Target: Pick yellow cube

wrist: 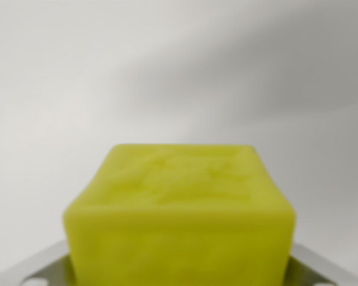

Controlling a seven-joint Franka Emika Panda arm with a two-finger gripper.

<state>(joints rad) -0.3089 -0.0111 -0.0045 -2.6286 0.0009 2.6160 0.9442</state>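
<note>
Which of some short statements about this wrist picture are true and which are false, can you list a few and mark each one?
1. The yellow cube fills the lower middle of the wrist view. True.
2. The cube is red. False: it is yellow.
3. Grey gripper parts show at both lower corners, beside the cube. True.
4. A second cube lies behind it. False: only a plain pale surface shows there.
5. The cube's top face is embossed. True, though blurred.

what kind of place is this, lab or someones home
Probably a lab or test bench, though little shows. A blurred yellow cube fills the lower wrist view, pale metal gripper parts flank it at the bottom, and behind lies only a plain, bare white surface. Nothing homely appears.
</note>
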